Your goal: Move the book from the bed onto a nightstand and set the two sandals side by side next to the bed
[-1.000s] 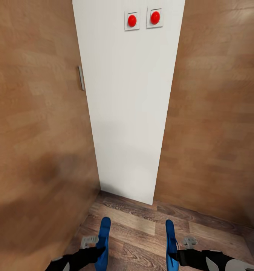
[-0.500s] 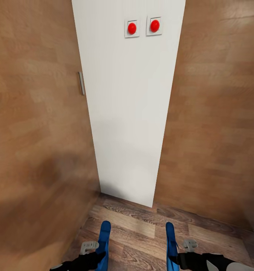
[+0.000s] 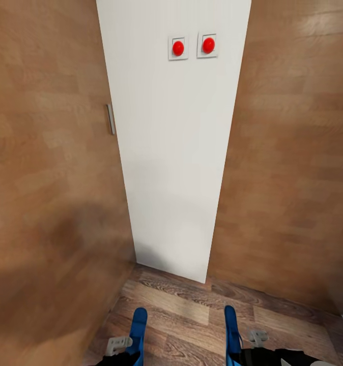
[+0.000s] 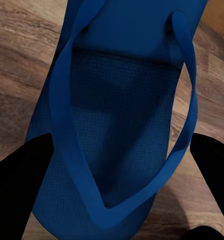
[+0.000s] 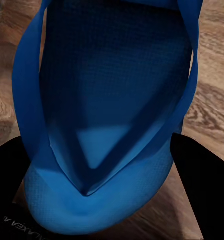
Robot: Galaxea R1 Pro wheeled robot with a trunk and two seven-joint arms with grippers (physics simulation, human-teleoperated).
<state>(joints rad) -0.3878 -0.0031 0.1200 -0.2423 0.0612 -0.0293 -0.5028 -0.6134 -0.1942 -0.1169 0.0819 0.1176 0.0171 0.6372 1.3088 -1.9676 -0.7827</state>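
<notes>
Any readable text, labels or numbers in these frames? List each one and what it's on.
"...XEA A": partial white lettering, cut off by the frame edge, on the black right gripper body, seen in the right wrist view; the rest is not readable.
No text on the two red wall buttons, the white wall panel, or either blue sandal.
</notes>
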